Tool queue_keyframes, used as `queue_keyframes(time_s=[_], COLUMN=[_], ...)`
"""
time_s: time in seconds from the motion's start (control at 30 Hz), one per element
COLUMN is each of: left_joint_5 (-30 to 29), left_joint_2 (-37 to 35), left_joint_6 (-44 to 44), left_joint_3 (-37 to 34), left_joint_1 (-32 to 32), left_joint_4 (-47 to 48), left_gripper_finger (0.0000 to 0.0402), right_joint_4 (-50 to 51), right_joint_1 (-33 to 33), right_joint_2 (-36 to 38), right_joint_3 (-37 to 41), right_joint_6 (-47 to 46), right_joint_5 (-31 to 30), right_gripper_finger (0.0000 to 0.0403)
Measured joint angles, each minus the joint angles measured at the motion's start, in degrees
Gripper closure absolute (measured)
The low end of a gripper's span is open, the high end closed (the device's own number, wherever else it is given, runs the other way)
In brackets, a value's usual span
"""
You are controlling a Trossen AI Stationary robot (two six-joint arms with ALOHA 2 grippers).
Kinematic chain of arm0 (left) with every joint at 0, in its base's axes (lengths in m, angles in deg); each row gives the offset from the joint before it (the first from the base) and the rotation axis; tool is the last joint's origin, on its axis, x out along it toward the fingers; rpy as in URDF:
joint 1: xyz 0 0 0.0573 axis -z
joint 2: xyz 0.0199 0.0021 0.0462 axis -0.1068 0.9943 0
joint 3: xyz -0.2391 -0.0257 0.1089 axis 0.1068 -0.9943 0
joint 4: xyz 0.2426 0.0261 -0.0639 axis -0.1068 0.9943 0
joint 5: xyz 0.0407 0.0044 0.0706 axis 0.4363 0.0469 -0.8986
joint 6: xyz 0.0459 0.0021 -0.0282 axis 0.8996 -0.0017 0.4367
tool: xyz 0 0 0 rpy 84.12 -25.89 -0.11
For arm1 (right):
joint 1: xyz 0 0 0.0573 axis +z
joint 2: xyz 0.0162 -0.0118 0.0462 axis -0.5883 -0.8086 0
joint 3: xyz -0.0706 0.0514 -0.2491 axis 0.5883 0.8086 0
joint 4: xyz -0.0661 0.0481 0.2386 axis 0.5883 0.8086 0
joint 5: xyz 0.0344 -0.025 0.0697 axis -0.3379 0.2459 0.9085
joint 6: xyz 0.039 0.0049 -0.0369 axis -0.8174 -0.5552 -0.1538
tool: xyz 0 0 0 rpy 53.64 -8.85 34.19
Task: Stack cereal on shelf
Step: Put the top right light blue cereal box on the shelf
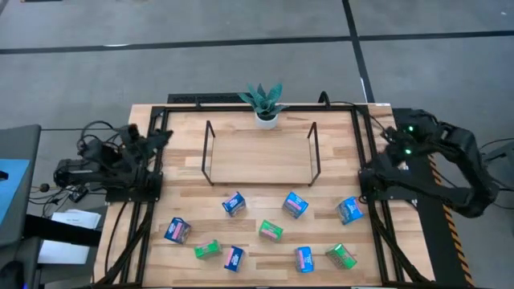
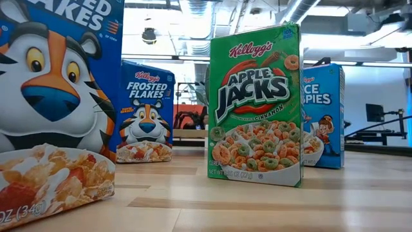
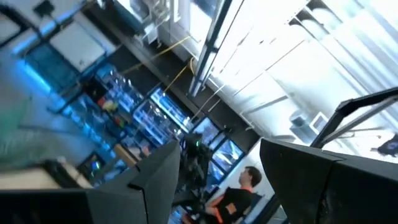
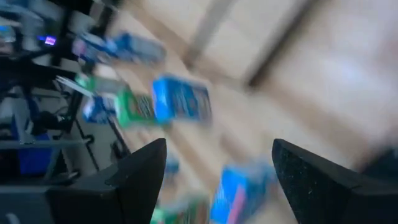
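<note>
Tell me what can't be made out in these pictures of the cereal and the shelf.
- High view: print on the cereal boxes is too small to read.
- Low view: the shelf is hidden behind the Apple Jacks box and Frosted Flakes box.
- Right wrist view: boxes beyond the right claw are blurred.
- Left wrist view: left claw faces the room; only a bit of the table shows.

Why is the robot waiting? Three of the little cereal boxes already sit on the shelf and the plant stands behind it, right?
Not quite: the high view shows the shelf holding no boxes. All nine cereal boxes lie scattered on the table in front of it. The plant does stand behind the shelf.
</note>
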State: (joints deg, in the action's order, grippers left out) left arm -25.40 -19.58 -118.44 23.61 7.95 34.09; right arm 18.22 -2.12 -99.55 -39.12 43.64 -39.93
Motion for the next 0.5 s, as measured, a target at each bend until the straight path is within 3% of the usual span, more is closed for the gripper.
queue_keyframes(time_s=[0.1, 0.2, 0.5], left_joint_5=[-0.02, -1.25, -3.79], left_joint_2=[3.29, 6.79, 16.04], left_joint_6=[4.26, 7.6, 9.62], left_joint_3=[3.72, 6.7, 11.69], left_joint_1=[-0.02, -0.02, -0.02], left_joint_4=[0.3, 0.25, 0.3], left_gripper_finger=[0.0187, 0.0187, 0.0187], right_joint_4=[0.6, -7.69, -56.18], right_joint_1=[0.96, 0.82, -2.81], right_joint_2=[2.53, 4.4, 1.09], right_joint_3=[-0.46, -1.92, -12.98], right_joint_6=[-7.34, -13.38, -18.91], right_joint_5=[3.61, 8.57, 10.99], right_gripper_finger=[0.0085, 0.0085, 0.0085])
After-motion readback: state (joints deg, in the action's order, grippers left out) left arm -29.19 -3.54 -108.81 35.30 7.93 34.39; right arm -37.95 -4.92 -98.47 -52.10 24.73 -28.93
